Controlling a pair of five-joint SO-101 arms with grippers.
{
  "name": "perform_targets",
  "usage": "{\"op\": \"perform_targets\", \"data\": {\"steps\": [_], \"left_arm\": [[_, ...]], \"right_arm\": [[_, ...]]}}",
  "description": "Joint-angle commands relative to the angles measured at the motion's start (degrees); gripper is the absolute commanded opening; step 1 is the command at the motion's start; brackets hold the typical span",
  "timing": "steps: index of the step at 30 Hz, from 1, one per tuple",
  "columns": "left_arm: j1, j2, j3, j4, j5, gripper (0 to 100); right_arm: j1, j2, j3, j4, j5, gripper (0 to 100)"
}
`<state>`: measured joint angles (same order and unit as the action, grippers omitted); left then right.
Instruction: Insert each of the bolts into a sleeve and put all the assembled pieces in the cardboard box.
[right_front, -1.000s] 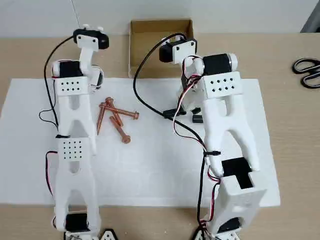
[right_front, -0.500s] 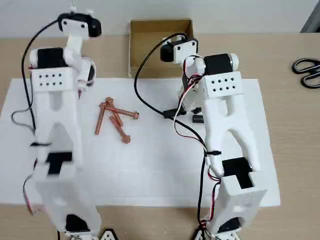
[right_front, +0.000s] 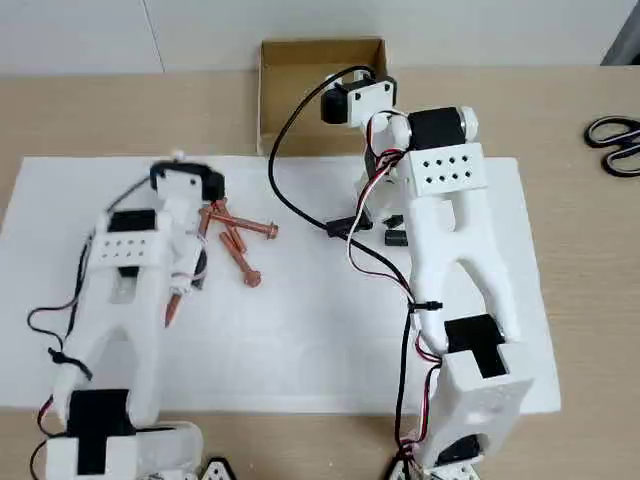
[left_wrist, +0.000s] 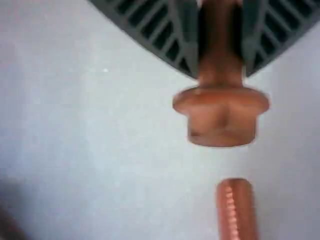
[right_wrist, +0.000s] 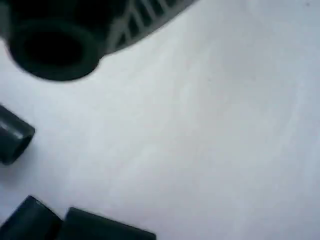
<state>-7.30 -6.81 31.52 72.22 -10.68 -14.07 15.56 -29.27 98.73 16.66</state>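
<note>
Two sets of jaws are each holding a part. The left arm's jaws are closed narrowly on the shank of a copper-coloured metal bolt with a flanged hex head (left_wrist: 220, 117). The head sticks out just past the jaw tips, and the shank runs back between the grey ribbed pads. In the high view the same bolt (right_front: 173, 308) slants through these jaws above the white paper sheet (right_front: 300, 330).

Just beyond the held bolt's head, apart from it, lies the threaded end of another copper bolt (left_wrist: 235, 210). The other loose copper bolts (right_front: 238, 238) lie in a crossed cluster on the sheet, close beside the left arm's jaws, on the side towards the right arm.

The right arm's jaws are closed on a short black plastic sleeve (right_wrist: 52, 50). It sits against a ribbed grey pad with its open bore facing the camera. Three more black sleeves (right_wrist: 12, 135) (right_wrist: 30, 220) (right_wrist: 105, 230) lie on the sheet near these jaws, the last two touching. From above, loose sleeves (right_front: 396, 238) sit just beside the right arm's jaws.

An open brown cardboard box (right_front: 300, 95) stands past the right arm's jaws on the wooden bench (right_front: 560, 110). Black-handled scissors (right_front: 615, 145) lie well apart from both jaws.
</note>
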Motion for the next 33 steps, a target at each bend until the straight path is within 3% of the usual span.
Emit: {"op": "perform_targets", "data": {"steps": [1,7,13,22,27,33], "left_arm": [[0.35,-3.25,4.70,-5.27,-0.44,1],[0.09,-3.25,9.27,-8.79,-0.53,1],[0.09,-3.25,9.54,-8.70,-0.53,13],[0.18,-3.16,10.95,-9.23,-0.44,13],[0.26,-3.16,11.12,-9.32,-0.44,7],[0.18,-3.16,15.25,-15.12,-0.35,4]], "right_arm": [[0.13,-3.82,-0.53,0.75,-0.70,0.4],[0.13,-3.82,-0.53,0.66,-0.70,0.4],[0.13,-3.74,-0.53,0.57,-0.70,0.4],[0.13,-3.74,-0.53,0.57,-0.70,0.4],[0.13,-3.74,-0.53,0.57,-0.70,0.4],[0.13,-3.74,-0.53,0.57,-0.70,0.4]]}}
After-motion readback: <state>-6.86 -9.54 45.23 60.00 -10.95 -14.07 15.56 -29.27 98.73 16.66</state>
